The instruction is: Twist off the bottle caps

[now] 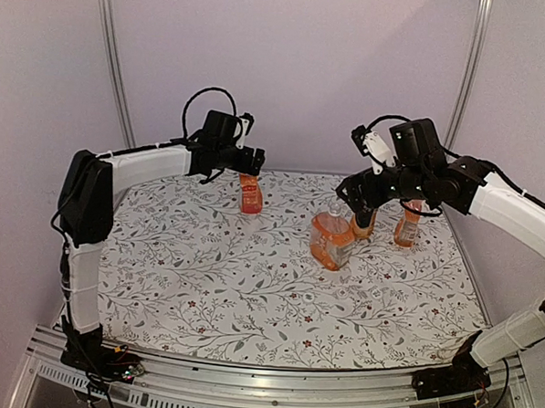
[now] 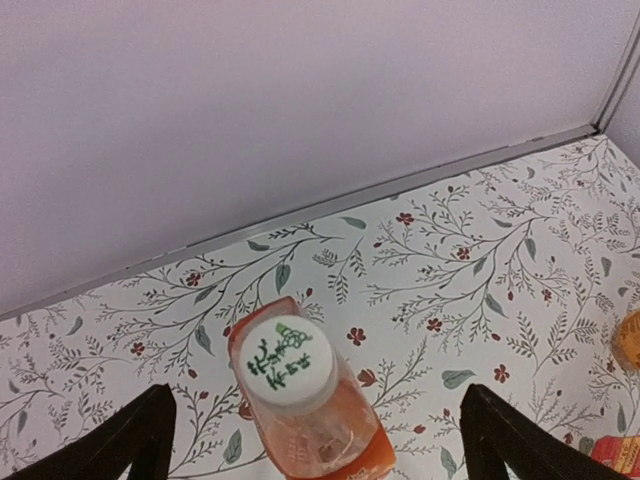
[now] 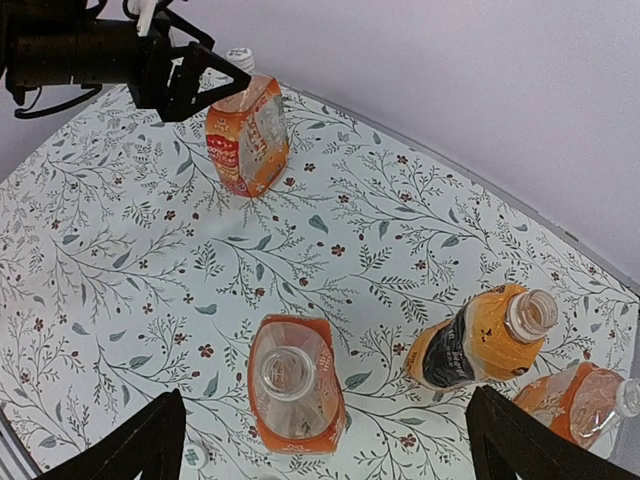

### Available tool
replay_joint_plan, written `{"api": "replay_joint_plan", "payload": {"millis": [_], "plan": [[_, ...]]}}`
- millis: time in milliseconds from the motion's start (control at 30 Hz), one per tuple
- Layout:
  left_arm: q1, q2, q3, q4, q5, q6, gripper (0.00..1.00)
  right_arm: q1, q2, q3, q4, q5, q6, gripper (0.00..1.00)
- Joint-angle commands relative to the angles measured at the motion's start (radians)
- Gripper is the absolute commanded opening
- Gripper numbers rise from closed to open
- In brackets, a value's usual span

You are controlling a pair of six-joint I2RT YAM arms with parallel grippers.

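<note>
Bottle cap [image 2: 290,362] waited straight below the left gripper [image 2: 318,392], which stood fully spread and empty, far nearer than the equally open right gripper [image 3: 326,392]; the bottle [image 2: 330,445] stood upright, its cap centred between those fingers [image 2: 140,430].

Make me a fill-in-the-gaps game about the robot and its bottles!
1. The table holds ____ bottles.
2. The cap under the left gripper is ____ with green writing.
3. The left gripper's jaws stand ____.
4. The bottle low in the right wrist view has ____ cap on.
Missing words: four, white, open, no.
</note>
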Motion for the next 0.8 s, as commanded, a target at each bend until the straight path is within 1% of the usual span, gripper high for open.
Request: {"api": "replay_joint_plan", "payload": {"millis": [0,67,133,167,233,300,367,433,500,600,667,767], "plan": [[-0.022,0.083,0.06,-0.025,-0.131,-0.051,0.99,0.0,-0.018,-0.014,-0.035,0.037,-0.065,0.99],[-0.025,0.113,0.077,-0.026,-0.12,-0.057,0.99,0.001,-0.016,-0.013,-0.038,0.042,-0.072,0.99],[-0.029,0.137,0.088,-0.031,-0.118,-0.076,0.94,0.0,-0.01,-0.013,-0.038,0.046,-0.079,0.99],[-0.03,0.145,0.093,-0.035,-0.118,-0.085,0.91,0.001,-0.007,-0.011,-0.039,0.045,-0.082,0.99],[-0.031,0.158,0.1,-0.04,-0.119,-0.093,0.81,0.0,0.001,-0.01,-0.038,0.044,-0.089,0.99],[-0.033,0.164,0.106,-0.047,-0.123,-0.094,0.65,0.0,0.006,-0.01,-0.039,0.042,-0.093,0.99],[-0.033,0.164,0.11,-0.057,-0.13,-0.096,0.53,0.0,0.005,-0.01,-0.038,0.041,-0.096,0.99],[-0.033,0.157,0.108,-0.07,-0.133,-0.102,0.44,0.0,0.005,-0.01,-0.038,0.041,-0.098,0.99],[-0.036,0.139,0.097,-0.091,-0.118,-0.112,0.37,0.001,0.002,-0.007,-0.039,0.041,-0.099,0.99],[-0.045,0.083,0.056,-0.109,-0.074,-0.114,0.31,0.0,-0.009,-0.002,-0.041,0.027,-0.099,0.99],[-0.053,0.025,0.013,-0.118,-0.039,-0.101,0.29,0.0,-0.023,-0.002,-0.039,-0.009,-0.102,0.99],[-0.068,-0.103,-0.083,-0.117,0.044,-0.026,0.24,0.001,-0.062,-0.007,-0.034,-0.105,-0.126,0.99]]}}
